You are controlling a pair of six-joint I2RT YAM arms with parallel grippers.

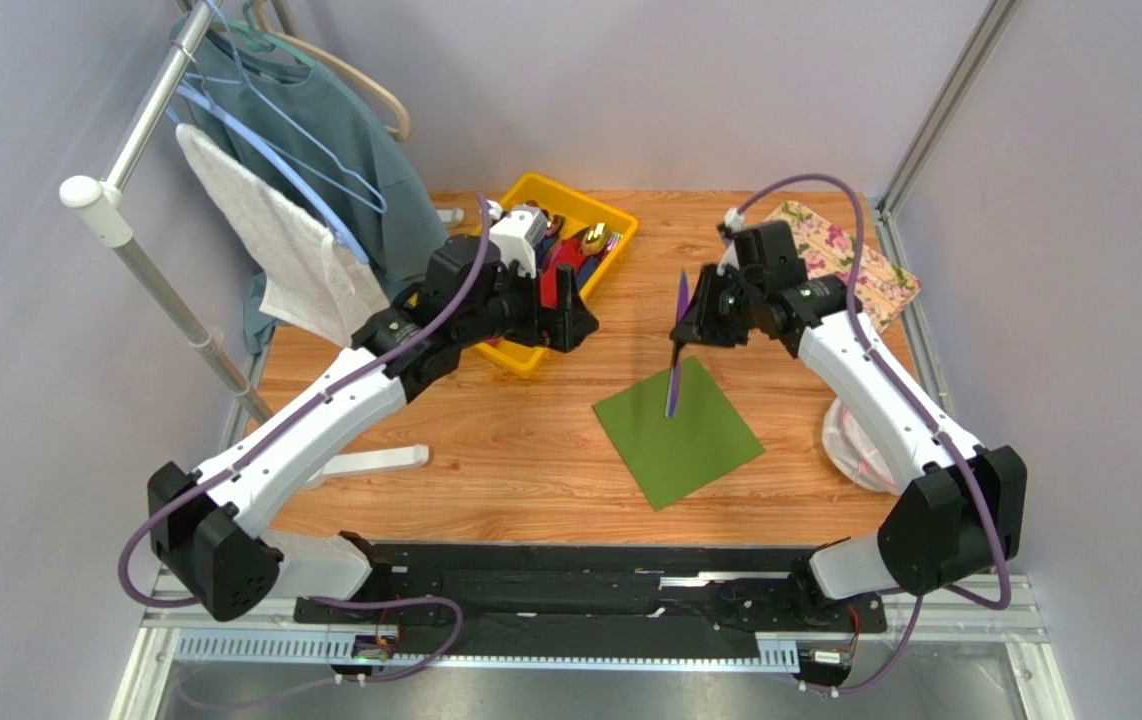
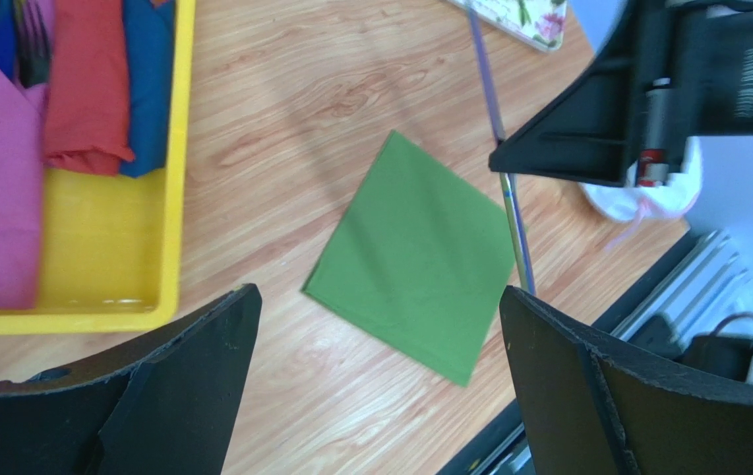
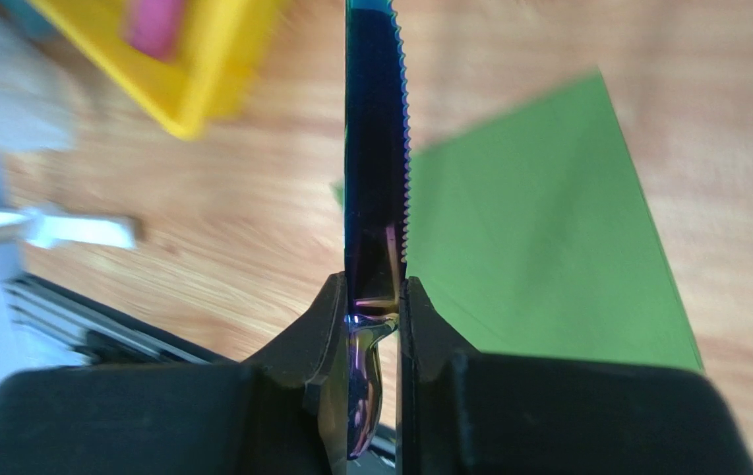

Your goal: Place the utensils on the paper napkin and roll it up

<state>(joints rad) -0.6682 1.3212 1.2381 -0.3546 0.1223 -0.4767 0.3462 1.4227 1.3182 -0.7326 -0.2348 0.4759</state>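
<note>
The green paper napkin (image 1: pixel 678 432) lies flat on the wooden table, also in the left wrist view (image 2: pixel 415 257) and the right wrist view (image 3: pixel 539 237). My right gripper (image 1: pixel 693 323) is shut on a knife (image 3: pixel 376 178) with a dark iridescent serrated blade and purple handle. It holds the knife (image 1: pixel 676 360) in the air over the napkin's far corner; the knife also shows in the left wrist view (image 2: pixel 509 198). My left gripper (image 1: pixel 580 323) is open and empty, above the table next to the yellow bin.
A yellow bin (image 1: pixel 610 263) at the back holds coloured napkins (image 2: pixel 4 168) and more utensils. A floral mat (image 1: pixel 848 255) lies at the back right. A white towel (image 1: pixel 284 240) hangs on a rack at left. A white bag (image 1: pixel 851 443) sits at right.
</note>
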